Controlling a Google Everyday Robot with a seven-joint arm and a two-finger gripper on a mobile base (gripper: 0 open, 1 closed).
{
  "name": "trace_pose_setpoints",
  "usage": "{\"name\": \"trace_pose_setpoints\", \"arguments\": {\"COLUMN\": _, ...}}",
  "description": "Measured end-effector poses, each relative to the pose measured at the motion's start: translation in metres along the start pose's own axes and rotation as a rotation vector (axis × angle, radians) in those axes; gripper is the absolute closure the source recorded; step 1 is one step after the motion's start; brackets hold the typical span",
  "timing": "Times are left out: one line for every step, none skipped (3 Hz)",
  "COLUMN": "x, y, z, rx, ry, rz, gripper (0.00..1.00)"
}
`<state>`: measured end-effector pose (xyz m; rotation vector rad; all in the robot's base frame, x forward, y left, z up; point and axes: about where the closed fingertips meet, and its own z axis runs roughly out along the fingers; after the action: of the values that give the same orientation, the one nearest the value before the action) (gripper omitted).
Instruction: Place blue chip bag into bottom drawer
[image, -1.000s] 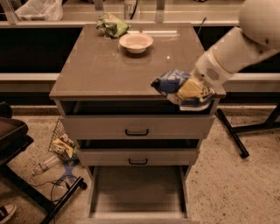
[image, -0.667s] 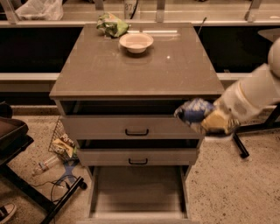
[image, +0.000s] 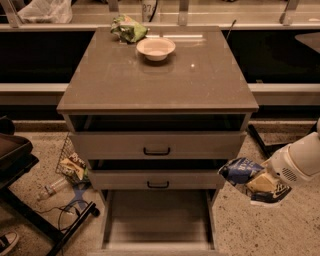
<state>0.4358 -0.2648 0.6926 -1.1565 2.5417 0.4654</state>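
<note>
The blue chip bag (image: 241, 171) is a shiny dark-blue foil bag with white lettering, held in the air to the right of the cabinet at the height of the middle drawer. My gripper (image: 260, 184) is shut on its right end, with the white arm (image: 300, 162) coming in from the right edge. The bottom drawer (image: 158, 220) is pulled out below, a wide shallow tray with a bare flat floor. The bag hangs above and to the right of the drawer's right side.
On the cabinet top (image: 155, 75) stand a white bowl (image: 156, 48) and a green snack bag (image: 128, 28) at the back. Two drawers with black handles (image: 157, 151) sit above the tray. Litter and a cable lie on the floor at left (image: 70, 172); a dark chair (image: 15, 160) is at far left.
My gripper has carried the blue chip bag from the cabinet top's right front corner down and to the right, off the top, to the level of the middle drawer.
</note>
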Motion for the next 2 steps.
{"name": "trace_pose_setpoints", "arguments": {"x": 0.000, "y": 0.000, "z": 0.000, "rx": 0.000, "ry": 0.000, "rz": 0.000, "gripper": 1.00}}
{"name": "trace_pose_setpoints", "arguments": {"x": -0.007, "y": -0.003, "z": 0.039, "rx": -0.046, "ry": -0.008, "rz": 0.000, "gripper": 1.00}}
